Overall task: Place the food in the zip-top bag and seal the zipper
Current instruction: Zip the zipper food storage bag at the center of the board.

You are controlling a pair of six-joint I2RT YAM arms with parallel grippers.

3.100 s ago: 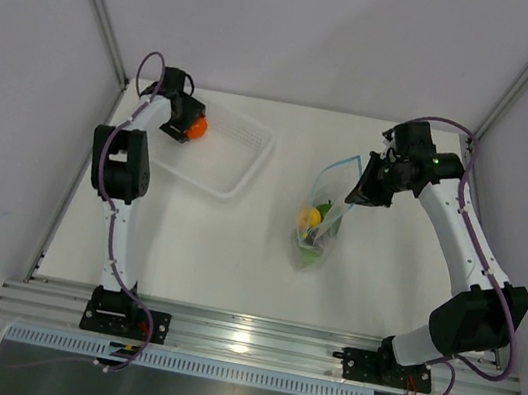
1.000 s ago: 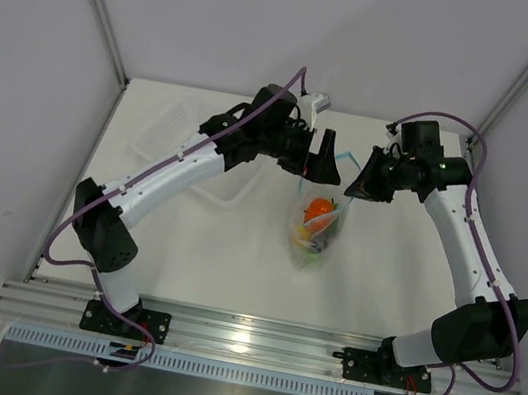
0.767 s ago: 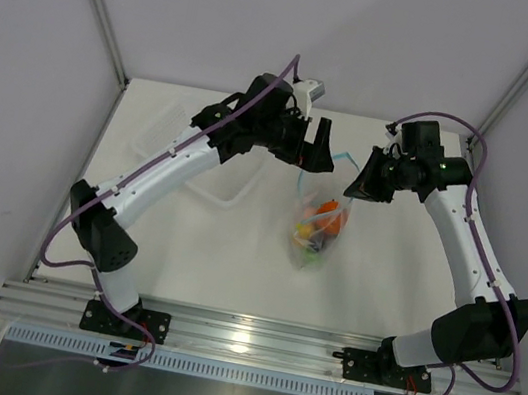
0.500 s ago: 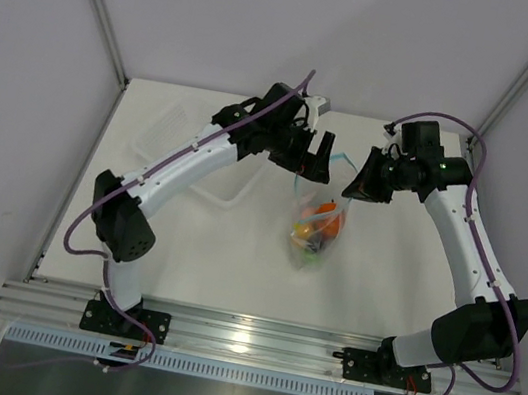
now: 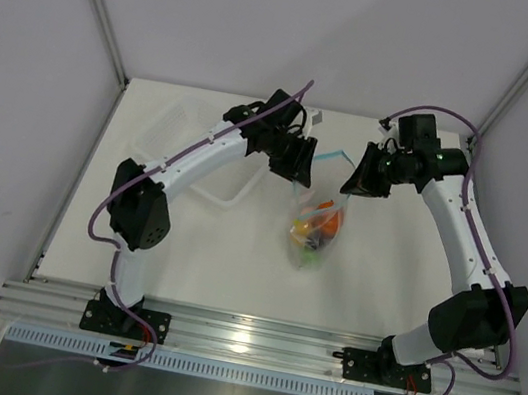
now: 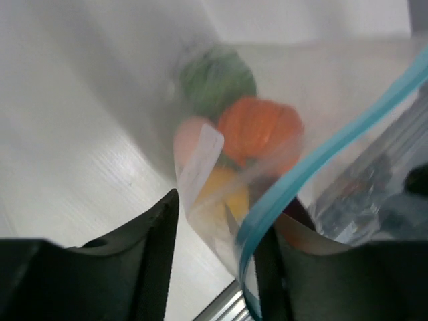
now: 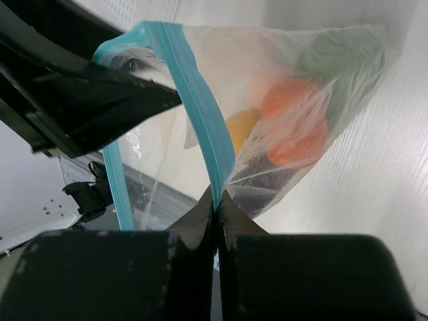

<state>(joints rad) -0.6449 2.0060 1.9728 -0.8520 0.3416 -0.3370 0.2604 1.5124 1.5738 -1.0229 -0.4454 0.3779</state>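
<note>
the bag [image 5: 315, 228] hangs slumped between the two arms, mouth held up, and its bottom seems to rest on the tabletop [image 5: 203, 258]. the food is bunched in its belly: an orange pumpkin [image 6: 261, 130], green pepper [image 6: 217, 77], lemon [image 6: 224, 197] and peach [image 6: 189, 136] show through the film. i judge the bag thin, floppy and slick, its load light but enough to sag it. the blue zipper [image 7: 200, 114] looks the firmest part, so that is where to take hold. the right tool [image 7: 215, 200] is clenched on that strip. the left tool [image 6: 217, 224] has its fingers apart, straddling the opposite lip without pinching it. only the wrist views show these grips, and the top view shows the clear tray [image 5: 162, 130] off to the left.
</note>
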